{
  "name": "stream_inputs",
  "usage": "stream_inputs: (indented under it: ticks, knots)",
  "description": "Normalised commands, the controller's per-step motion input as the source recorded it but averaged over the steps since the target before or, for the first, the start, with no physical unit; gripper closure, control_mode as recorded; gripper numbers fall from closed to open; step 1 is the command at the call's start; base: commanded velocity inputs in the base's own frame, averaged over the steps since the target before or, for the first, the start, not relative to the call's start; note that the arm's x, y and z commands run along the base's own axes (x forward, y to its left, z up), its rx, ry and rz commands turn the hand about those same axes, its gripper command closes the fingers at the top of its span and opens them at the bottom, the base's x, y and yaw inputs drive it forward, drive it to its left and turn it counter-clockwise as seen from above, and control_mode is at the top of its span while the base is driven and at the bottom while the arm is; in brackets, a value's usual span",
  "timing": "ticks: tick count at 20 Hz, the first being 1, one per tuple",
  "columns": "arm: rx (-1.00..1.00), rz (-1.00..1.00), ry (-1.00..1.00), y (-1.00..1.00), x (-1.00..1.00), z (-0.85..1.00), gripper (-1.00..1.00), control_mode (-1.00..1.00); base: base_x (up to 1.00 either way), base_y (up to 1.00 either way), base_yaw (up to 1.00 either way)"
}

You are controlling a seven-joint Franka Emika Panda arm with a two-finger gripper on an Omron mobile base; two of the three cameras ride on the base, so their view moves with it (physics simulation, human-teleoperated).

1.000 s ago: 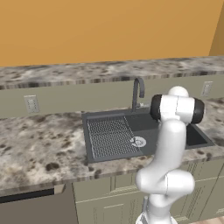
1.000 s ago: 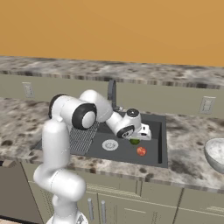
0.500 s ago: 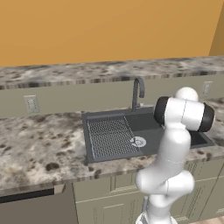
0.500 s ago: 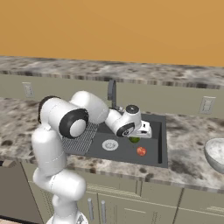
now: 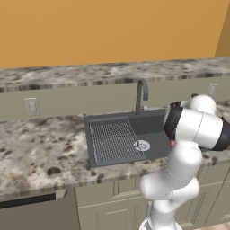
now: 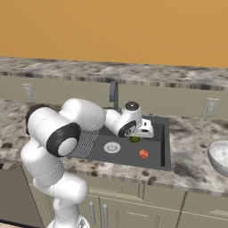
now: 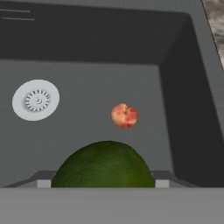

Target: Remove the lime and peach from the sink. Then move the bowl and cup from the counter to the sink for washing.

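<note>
Pincer [image 6: 136, 137] closed around round green lime [image 7: 103, 164], speckled peach [image 7: 124, 115] on smooth grey sink [image 7: 183, 87] floor

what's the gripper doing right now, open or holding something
Gripper: closed, down in the sink, with the lime right at its fingertips; gripped as far as can be told.
</note>
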Motion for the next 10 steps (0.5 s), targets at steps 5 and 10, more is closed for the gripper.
stream_inputs:
  ticks: [5, 10]
  knots:
    - [0.0, 0.0, 0.02, 0.03, -0.32, 0.33, 1.0, -1.0, 0.0, 0.0, 0.0]
    - [0.0, 0.0, 0.08, 0.07, -0.35, 0.31, 1.0, -1.0, 0.0, 0.0, 0.0]
